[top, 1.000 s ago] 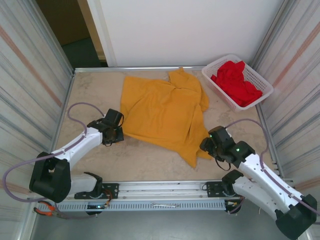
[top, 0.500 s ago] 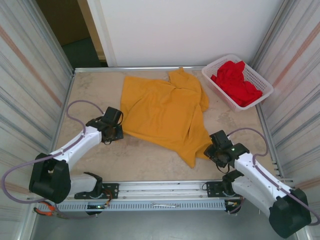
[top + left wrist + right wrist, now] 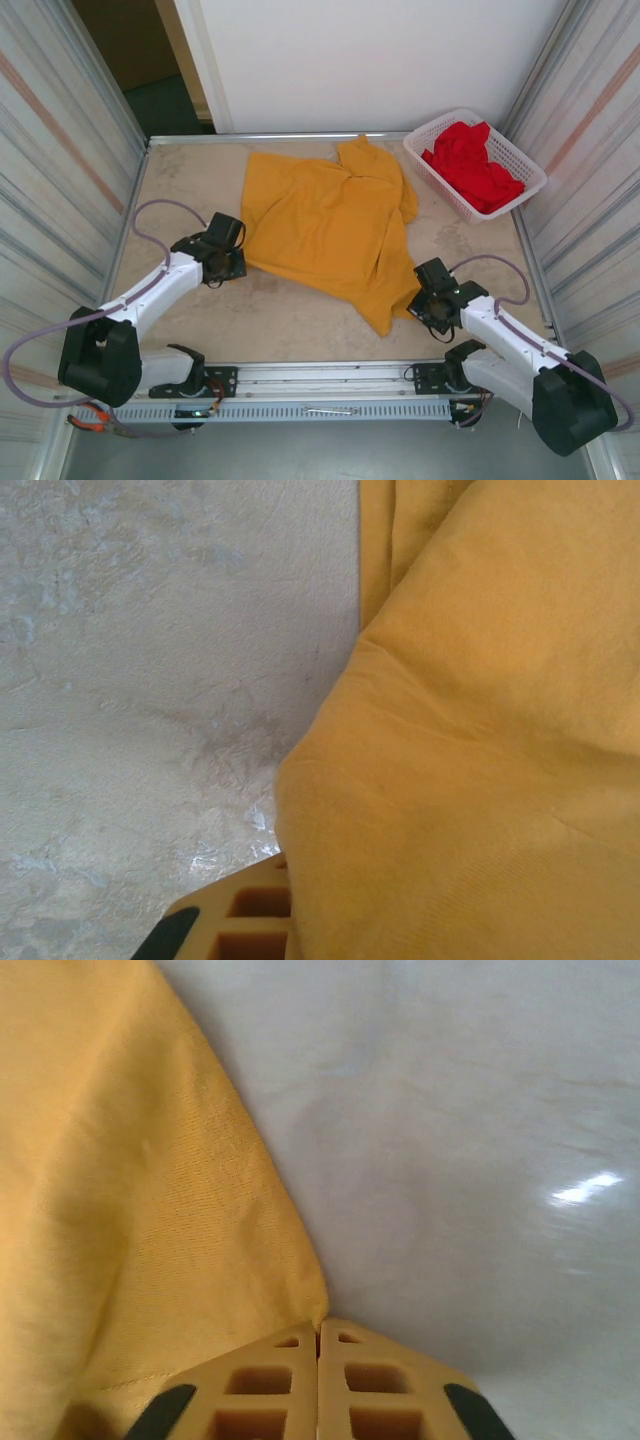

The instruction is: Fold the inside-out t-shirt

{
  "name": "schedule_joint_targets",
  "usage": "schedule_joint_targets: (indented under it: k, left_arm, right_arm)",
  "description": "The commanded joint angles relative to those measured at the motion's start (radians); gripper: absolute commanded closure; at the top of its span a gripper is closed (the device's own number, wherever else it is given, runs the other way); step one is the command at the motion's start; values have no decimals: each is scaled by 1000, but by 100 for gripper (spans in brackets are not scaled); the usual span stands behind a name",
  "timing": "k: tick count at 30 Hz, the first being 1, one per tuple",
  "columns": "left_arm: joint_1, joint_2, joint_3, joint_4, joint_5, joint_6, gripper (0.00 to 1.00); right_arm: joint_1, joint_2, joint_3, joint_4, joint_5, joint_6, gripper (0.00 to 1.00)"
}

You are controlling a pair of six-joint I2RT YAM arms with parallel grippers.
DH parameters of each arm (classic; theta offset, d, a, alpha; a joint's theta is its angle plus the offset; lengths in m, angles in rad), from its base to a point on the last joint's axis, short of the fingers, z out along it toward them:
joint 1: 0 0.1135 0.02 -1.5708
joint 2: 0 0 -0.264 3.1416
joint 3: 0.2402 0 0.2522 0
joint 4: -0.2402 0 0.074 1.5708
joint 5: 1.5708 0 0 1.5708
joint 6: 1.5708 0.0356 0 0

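Both arms stretch low across the bench [image 3: 290, 320] to the mustard-yellow t-shirt [image 3: 330, 225].
The left end effector [image 3: 238, 262] grips its left edge; the right end effector [image 3: 320, 1332] pinches its near-right corner.

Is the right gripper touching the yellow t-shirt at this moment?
Touching. In the right wrist view the t-shirt hem meets the tips of the right gripper, jaws shut.

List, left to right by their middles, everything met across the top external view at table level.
left end effector → mustard-yellow t-shirt → right end effector → white basket holding the red garment
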Motion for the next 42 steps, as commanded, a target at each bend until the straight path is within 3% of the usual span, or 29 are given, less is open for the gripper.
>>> schedule_joint_targets:
  k: [1,6,13,17,23,29,34,42]
  left_arm:
    - [25,-23,32,-12,6,22,100]
    - [116,-14,143,-18,59,82,100]
    - [264,63,507,-66,167,197,100]
    - [311,120,793,-128,213,220,100]
    - [326,121,1095,-153,281,183,100]
    - [327,37,1185,-100,330,130,100]
    - [327,3,1191,-64,312,137,97]
    - [338,177,1168,-83,323,222,98]
  right_arm:
    - [-8,-36,4,43,-35,3,100]
    - [-170,-143,261,-42,-86,-120,100]
    - [-356,27,794,-35,-255,-246,100]
    - [-447,167,1091,15,-358,-218,100]
    - [-541,235,1406,108,-438,-116,100]
    - [-635,209,1585,209,-459,-37,100]
    - [-639,234,1685,220,-463,-28,100]
    - [-632,370,1560,274,-521,-4,100]
